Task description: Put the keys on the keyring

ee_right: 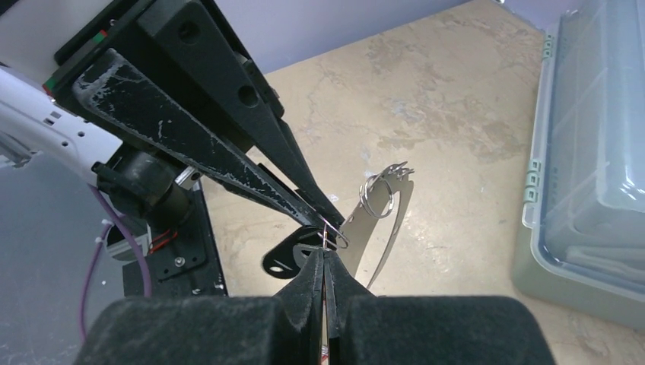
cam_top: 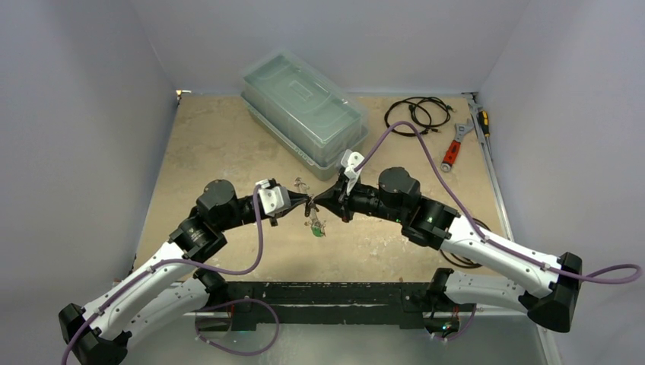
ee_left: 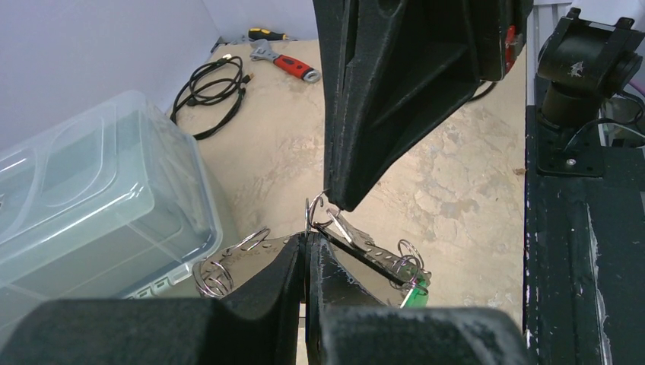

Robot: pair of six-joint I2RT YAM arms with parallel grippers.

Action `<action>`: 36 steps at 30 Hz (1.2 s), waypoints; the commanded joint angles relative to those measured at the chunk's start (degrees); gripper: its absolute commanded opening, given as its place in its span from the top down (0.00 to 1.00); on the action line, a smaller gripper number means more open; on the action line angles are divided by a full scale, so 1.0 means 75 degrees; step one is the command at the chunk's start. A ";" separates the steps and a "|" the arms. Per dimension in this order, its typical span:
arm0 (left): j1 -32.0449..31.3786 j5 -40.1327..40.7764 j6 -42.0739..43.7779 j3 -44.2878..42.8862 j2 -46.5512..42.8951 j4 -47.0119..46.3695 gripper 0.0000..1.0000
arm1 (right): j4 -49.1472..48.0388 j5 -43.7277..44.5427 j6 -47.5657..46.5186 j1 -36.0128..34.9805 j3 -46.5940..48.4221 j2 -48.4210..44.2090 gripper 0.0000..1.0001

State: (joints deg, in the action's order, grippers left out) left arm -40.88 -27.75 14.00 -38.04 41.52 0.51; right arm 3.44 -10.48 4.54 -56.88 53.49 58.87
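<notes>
Mid-frame, left gripper (ee_left: 306, 247) clamps the keyring (ee_left: 243, 258), right gripper (ee_right: 325, 262) pinches a split ring (ee_right: 335, 234); threading seems underway, needing fine hole alignment.

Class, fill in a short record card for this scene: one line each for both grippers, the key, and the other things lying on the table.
Left gripper: shut on the keyring
Right gripper: shut, tips pinching a split ring at the keyring's rim
Green key: hanging from the keyring
Elsewhere: clear lidded box, black cable, red-handled wrench
</notes>
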 commanded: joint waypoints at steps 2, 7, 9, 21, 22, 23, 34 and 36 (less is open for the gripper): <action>0.0057 -0.0165 -0.0109 -0.0354 -0.0004 -0.0481 1.00 | -0.0222 0.0226 0.0132 0.0104 0.0228 -0.0075 1.00; 0.0060 -0.0167 -0.0097 -0.0354 0.0007 -0.0473 1.00 | -0.0237 0.0261 0.0169 0.0153 0.0261 -0.0070 1.00; 0.0052 -0.0156 -0.0096 -0.0354 0.0007 -0.0467 1.00 | -0.0237 0.0255 0.0169 0.0163 0.0262 -0.0058 1.00; 0.0060 -0.0132 -0.0079 -0.0348 -0.0109 -0.0495 1.00 | -0.0002 0.0157 0.0192 0.0201 0.0185 0.0046 1.00; 0.0060 -0.0132 -0.0077 -0.0343 -0.0110 -0.0501 1.00 | 0.0014 0.0195 0.0195 0.0201 0.0172 0.0038 1.00; 0.0052 -0.0132 -0.0071 -0.0342 -0.0119 -0.0502 1.00 | 0.0037 0.0217 0.0193 0.0212 0.0169 0.0045 1.00; 0.0059 -0.0115 -0.0074 -0.0342 -0.0145 -0.0501 1.00 | 0.0428 0.0294 -0.0007 0.0248 0.0301 0.0124 1.00; 0.0054 -0.0121 -0.0067 -0.0337 -0.0139 -0.0499 1.00 | 0.0547 0.0344 -0.0083 0.0249 0.0351 0.0152 1.00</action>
State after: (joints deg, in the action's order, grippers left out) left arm -40.88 -27.75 14.02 -38.04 41.34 0.56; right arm 5.87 -9.54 5.26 -55.31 53.52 59.64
